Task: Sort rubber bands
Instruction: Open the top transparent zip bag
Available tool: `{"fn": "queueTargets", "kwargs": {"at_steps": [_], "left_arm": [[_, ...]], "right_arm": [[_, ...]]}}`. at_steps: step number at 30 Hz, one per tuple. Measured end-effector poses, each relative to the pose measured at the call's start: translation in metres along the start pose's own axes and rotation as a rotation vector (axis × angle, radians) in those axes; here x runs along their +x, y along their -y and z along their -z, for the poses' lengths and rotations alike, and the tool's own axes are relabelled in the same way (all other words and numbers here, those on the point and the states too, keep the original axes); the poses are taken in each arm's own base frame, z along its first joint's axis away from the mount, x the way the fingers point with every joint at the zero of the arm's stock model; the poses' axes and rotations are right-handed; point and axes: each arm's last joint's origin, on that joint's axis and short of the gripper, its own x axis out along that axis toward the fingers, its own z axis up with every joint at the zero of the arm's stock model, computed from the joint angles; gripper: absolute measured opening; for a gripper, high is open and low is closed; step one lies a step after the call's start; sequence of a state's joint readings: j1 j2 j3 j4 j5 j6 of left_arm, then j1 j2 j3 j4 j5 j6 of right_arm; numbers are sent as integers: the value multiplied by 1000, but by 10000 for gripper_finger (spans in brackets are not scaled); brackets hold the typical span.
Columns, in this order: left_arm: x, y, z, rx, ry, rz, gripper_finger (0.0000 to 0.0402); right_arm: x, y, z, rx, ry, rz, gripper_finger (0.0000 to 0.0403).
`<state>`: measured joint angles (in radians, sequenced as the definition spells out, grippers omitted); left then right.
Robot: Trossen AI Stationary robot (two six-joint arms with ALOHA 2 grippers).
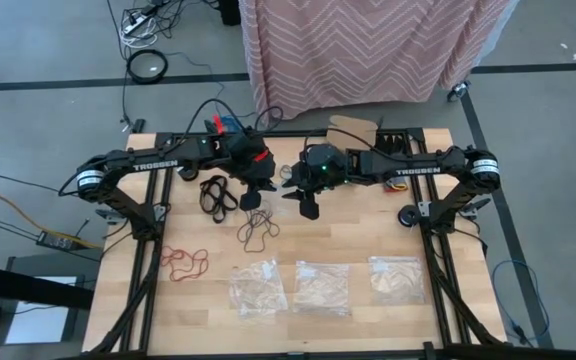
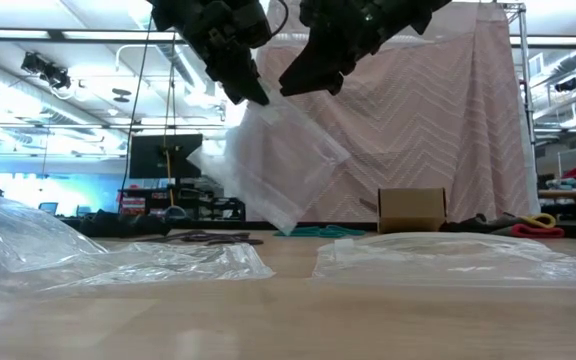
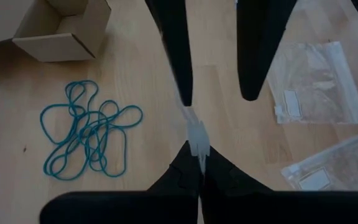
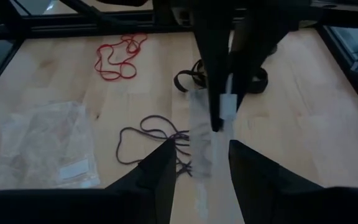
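rubber bands, four single-colour clusters, all lying loose on the table: one black [image 1: 217, 194] near the left arm; one dark brown [image 1: 257, 230] just toward the bags from it; one red [image 1: 184, 263] near the table's left edge; one teal-blue [image 3: 87, 137] beside the cardboard box (seen in the left wrist view).

clear plastic bags, four: three flat in a row along the table's near edge [image 1: 257, 286] [image 1: 322, 286] [image 1: 396, 278]; one lifted bag [image 2: 276, 165] hanging in the air between the two arms, above the table's middle.

grippers, two: left gripper [image 3: 197, 149], fingers pinched together on the upper edge of the lifted bag; right gripper [image 4: 202, 155], fingers apart with the bag hanging between them, not visibly clamped.

cardboard box, one [image 1: 353, 130], open, at the far edge.

surface: light wooden table [image 1: 448, 230] with a black frame.

room: grey floor, a pink zigzag-patterned cloth [image 1: 368, 45] hanging beyond the table, cables [image 1: 143, 40] on the floor, ceiling strip lights in the low view.
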<state>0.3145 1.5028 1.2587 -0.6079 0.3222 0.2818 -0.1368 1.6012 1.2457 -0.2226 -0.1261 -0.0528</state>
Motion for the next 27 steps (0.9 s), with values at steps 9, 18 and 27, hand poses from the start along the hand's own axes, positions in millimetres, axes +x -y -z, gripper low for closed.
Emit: {"fn": "queueTargets", "kwargs": {"at_steps": [9,18,27], "left_arm": [[0,0,-2,-1,17,2,0],[0,0,-6,-8,62,12,0],[-19,-6,-30,41,136,-104,0]], "right_arm": [[0,1,0,1,-2,2,137],[0,2,3,5,-26,5,137],[0,1,3,24,-34,-25,137]]}}
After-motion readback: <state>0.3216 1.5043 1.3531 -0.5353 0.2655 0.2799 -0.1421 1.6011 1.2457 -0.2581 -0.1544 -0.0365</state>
